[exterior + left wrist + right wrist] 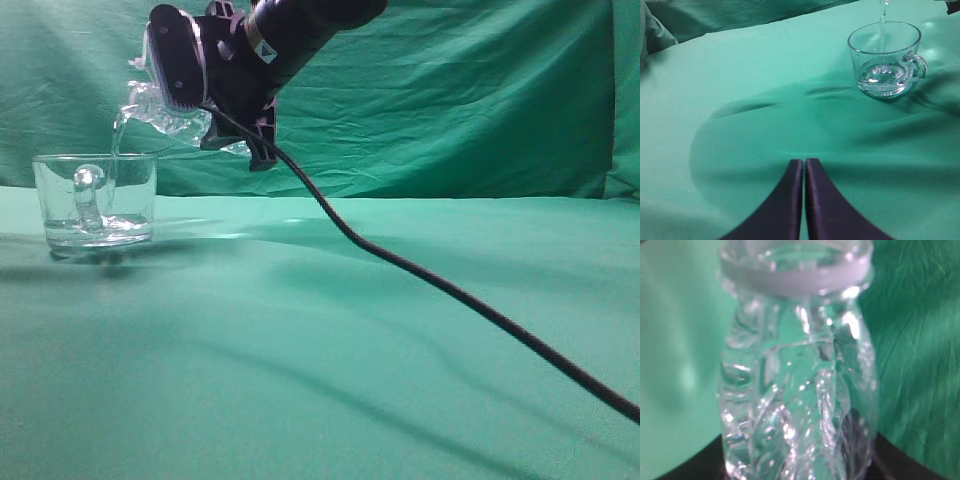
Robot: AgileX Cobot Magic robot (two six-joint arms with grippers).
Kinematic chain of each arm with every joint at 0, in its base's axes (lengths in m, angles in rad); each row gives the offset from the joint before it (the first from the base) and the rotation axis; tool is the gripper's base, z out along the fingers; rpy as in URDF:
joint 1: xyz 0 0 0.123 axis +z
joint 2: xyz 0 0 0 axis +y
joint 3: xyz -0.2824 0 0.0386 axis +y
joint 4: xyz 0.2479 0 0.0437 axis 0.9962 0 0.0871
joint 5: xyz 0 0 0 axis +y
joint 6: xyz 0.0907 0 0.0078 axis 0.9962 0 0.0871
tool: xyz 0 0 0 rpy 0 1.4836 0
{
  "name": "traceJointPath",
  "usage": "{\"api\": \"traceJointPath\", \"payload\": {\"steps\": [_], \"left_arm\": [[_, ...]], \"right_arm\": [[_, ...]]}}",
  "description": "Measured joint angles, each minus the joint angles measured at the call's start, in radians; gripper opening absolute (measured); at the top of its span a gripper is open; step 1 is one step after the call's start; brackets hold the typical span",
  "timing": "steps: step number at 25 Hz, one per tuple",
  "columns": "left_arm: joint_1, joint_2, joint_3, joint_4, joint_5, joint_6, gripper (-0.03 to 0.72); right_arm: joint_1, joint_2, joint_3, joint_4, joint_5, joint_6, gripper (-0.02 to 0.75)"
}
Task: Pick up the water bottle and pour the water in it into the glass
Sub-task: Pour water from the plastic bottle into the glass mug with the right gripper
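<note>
The glass [95, 200] stands on the green cloth at the left, with a little water in its bottom. My right gripper [235, 125] is shut on the water bottle [165, 115] and holds it tilted above the glass, neck to the left. A thin stream of water [118, 140] falls from the neck into the glass. The crumpled bottle [795, 390] fills the right wrist view, with dark jaws at its sides. In the left wrist view the glass [885, 57] is at the upper right, with the stream [883, 20] falling in. My left gripper [804, 162] is shut and empty, well short of the glass.
A black cable [450, 290] hangs from the right arm and runs down across the cloth to the right. A green cloth backdrop [450, 90] hangs behind the table. The cloth [740, 110] is smooth between my left gripper and the glass.
</note>
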Motion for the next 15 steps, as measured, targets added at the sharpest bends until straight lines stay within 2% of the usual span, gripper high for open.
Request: {"api": "traceJointPath", "payload": {"steps": [3, 10, 15], "left_arm": [[0.0, 0.0, 0.0, 0.0, 0.0, 0.0, 0.0], [0.0, 0.0, 0.0, 0.0, 0.0, 0.0, 0.0], [0.0, 0.0, 0.0, 0.0, 0.0, 0.0, 0.0]], "right_arm": [[0.0, 0.0, 0.0, 0.0, 0.0, 0.114, 0.367], [0.0, 0.0, 0.0, 0.0, 0.011, 0.636, 0.367], [0.0, -0.036, 0.0, 0.017, 0.143, 1.051, 0.367]]}}
